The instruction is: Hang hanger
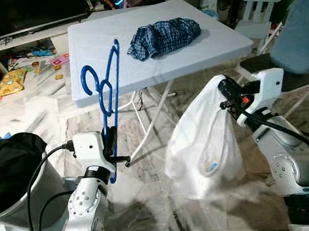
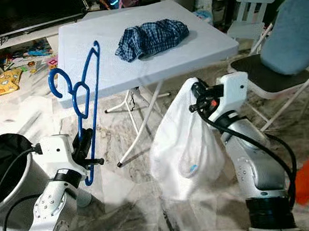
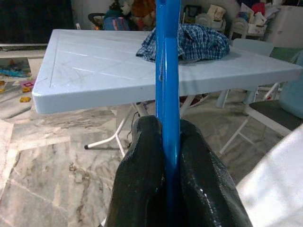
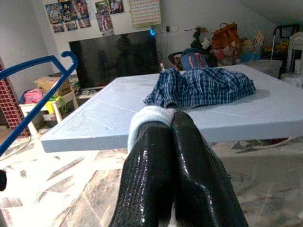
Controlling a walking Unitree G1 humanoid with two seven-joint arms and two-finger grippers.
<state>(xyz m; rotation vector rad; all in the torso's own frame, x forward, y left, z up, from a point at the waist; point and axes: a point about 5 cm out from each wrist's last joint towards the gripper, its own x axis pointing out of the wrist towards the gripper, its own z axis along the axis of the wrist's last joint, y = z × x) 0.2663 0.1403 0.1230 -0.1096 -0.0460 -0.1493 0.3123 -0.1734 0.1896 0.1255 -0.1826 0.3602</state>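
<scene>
The left gripper (image 3: 165, 156) is clamped on a blue plastic hanger (image 1: 107, 93), its two black fingers (image 3: 137, 170) pressed together on either side of the hanger's thin bar, as the left wrist view shows. The hanger stands nearly upright in front of the near left corner of a pale blue folding table (image 1: 100, 82), its long axis running up and slightly toward the table from the gripper, with the hook (image 1: 87, 80) at its side curling out to the robot's left. The lower end of the hanger dips just below the gripper.

To the right, the right gripper (image 4: 170, 137) is closed on the neck edge of a white garment (image 1: 205, 143); a rolled band of pale fabric (image 4: 147, 116) shows pinched at the tips of its fingers. The garment hangs down from the gripper in a loose bundle above the marble-patterned floor (image 1: 147, 194), well apart from the hanger.

A crumpled blue plaid garment (image 1: 163, 36) lies on the tabletop toward its far right side. A grey tub (image 1: 27, 202) holding dark clothing (image 1: 9, 160) sits by the robot's left arm, and a chair with a blue backrest (image 2: 293, 33) stands to the right of the table. A dark television screen (image 4: 118, 54) and scattered toys (image 1: 11, 79) line the far side of the room.
</scene>
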